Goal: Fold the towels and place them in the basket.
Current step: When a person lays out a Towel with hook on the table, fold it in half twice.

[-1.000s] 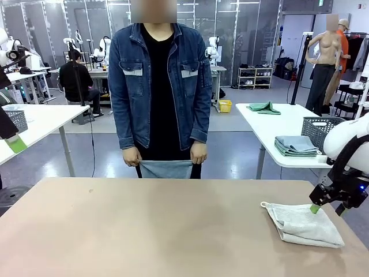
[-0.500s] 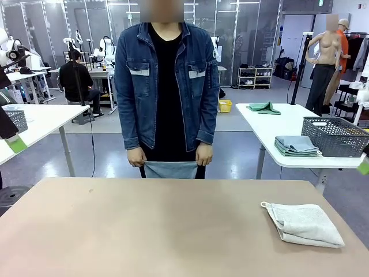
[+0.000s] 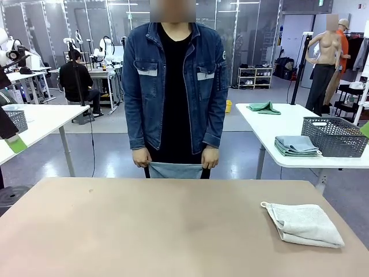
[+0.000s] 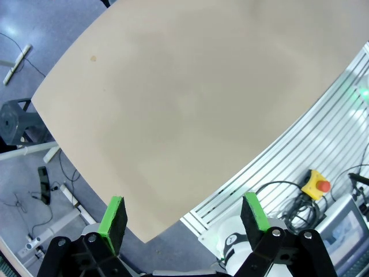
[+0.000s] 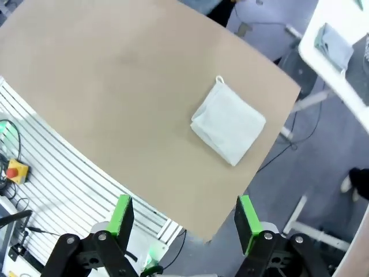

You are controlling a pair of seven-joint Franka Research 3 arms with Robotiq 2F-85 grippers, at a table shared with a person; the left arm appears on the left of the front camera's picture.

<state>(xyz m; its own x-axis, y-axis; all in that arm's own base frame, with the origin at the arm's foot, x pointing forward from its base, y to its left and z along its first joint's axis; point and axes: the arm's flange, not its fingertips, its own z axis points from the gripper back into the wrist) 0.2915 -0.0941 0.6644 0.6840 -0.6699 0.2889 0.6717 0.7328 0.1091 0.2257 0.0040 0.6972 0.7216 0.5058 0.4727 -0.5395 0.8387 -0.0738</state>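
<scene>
Towel of folded white terry cloth (image 3: 304,224) lies lower right on tan table (image 3: 144,231); your left gripper (image 4: 183,202) and right gripper (image 5: 184,203) gape empty.

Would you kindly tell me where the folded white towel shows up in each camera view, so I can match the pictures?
Front view: the folded white towel lies at lower right, near the right edge of the tan table.
Right wrist view: the towel sits right of centre, hanging loop uppermost, close to the table's edge.
Left wrist view: another stretch of the tabletop lies beyond the open left pincer.
Shared landmark: the tan table.
</scene>
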